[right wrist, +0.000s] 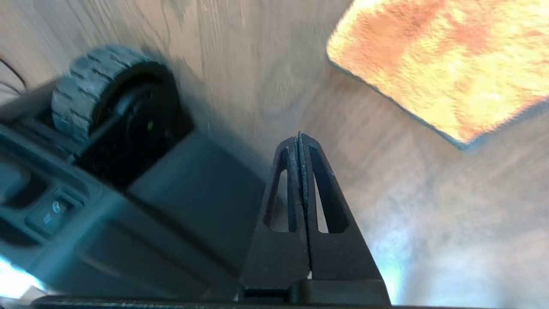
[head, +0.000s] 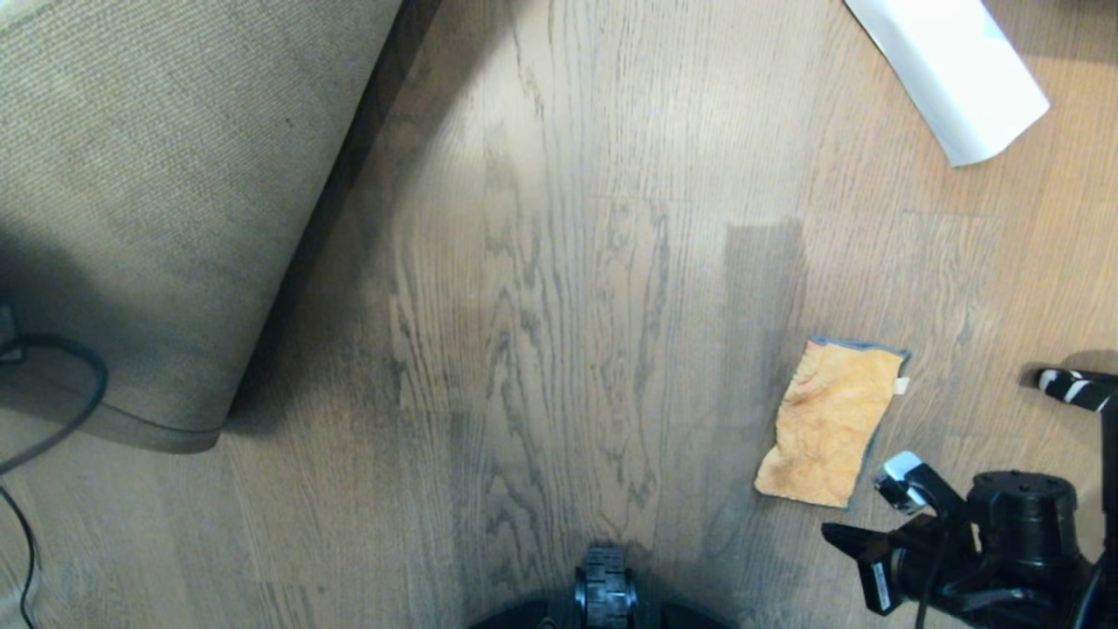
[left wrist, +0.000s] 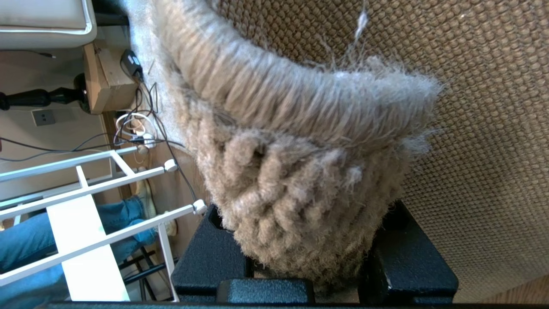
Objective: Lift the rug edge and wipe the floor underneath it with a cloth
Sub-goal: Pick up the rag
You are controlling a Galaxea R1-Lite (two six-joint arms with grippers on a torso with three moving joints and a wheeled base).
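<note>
The rug (head: 157, 192) is raised at the left, its beige woven backing facing me over the wood-grain floor (head: 568, 306). In the left wrist view my left gripper (left wrist: 309, 257) is shut on the rug's fluffy grey edge (left wrist: 300, 193), a black finger (left wrist: 214, 257) on either side of it. The orange cloth (head: 830, 424) lies flat on the floor at the right. My right arm (head: 1004, 524) sits just beside its near corner. The right gripper (right wrist: 299, 139) is shut and empty, pointing at bare floor a short way from the cloth (right wrist: 441, 64).
A white roll of paper (head: 952, 70) lies at the far right. My base wheel (head: 605, 590) is at the near edge. Black cables (head: 52, 393) hang at the left. Beyond the rug stand a white rack (left wrist: 85, 206) and a person's jeans-clad legs (left wrist: 25, 240).
</note>
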